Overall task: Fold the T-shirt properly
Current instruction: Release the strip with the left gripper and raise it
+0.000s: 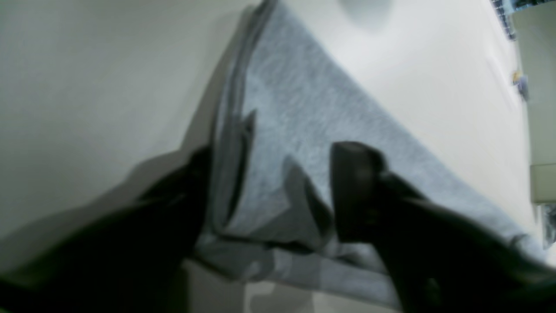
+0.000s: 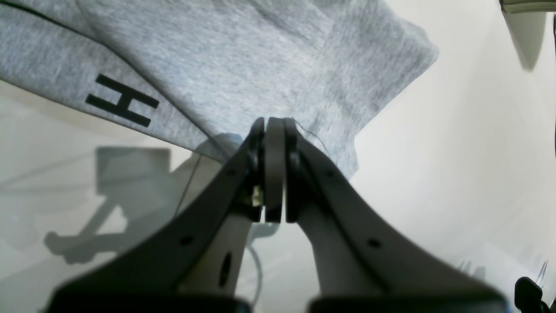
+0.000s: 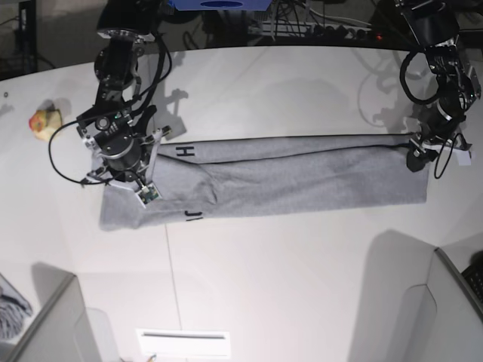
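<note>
The heather-grey T-shirt [image 3: 302, 181] lies as a long folded strip across the white table [image 3: 287, 286], with black letters showing near its left end. At that end my right gripper [image 2: 273, 124] is shut but empty, held above the T-shirt [image 2: 243, 61] close to a black "H" [image 2: 121, 101]; in the base view the right gripper [image 3: 145, 193] sits over the strip's left part. My left gripper [image 1: 269, 182] is at the T-shirt's [image 1: 299, 108] right end, with dark fingers [image 1: 356, 182] spread apart and a folded cloth edge between them. In the base view the left gripper [image 3: 417, 156] is at the strip's top right corner.
A small yellow-and-red toy [image 3: 45, 122] lies at the table's far left. A striped grey cloth scrap [image 3: 10, 309] shows at the bottom left by a grey panel [image 3: 53, 324]. Another grey panel [image 3: 453, 302] stands at the bottom right. A white label [image 3: 183, 341] lies near the front edge.
</note>
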`<state>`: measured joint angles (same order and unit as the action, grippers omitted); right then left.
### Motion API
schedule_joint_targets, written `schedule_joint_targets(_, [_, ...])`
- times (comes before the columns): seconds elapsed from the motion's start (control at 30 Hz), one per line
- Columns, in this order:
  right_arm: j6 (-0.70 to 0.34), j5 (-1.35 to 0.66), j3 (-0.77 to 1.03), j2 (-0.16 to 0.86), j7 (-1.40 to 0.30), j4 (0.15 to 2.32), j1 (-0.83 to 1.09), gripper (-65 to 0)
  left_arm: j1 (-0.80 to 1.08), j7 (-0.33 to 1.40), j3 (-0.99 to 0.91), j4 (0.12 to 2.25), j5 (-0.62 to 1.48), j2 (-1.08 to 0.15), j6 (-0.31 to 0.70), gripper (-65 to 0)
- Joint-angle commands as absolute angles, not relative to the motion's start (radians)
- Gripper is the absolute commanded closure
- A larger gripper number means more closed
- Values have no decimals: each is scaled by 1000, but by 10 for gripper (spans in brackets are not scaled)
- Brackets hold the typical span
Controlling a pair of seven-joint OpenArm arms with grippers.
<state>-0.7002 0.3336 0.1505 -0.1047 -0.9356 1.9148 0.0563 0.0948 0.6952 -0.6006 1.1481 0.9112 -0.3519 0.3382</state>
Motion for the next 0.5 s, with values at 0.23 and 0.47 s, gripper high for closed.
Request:
schedule_joint_targets(0.23, [-698, 331, 148, -107, -923, 1937, 41, 0, 94, 731, -607, 1142, 794, -358, 321, 0])
schedule_joint_targets(0.47, [-698, 331, 153, -107, -924, 1937, 44, 0, 97, 696, -682, 1150, 794, -369, 371, 0])
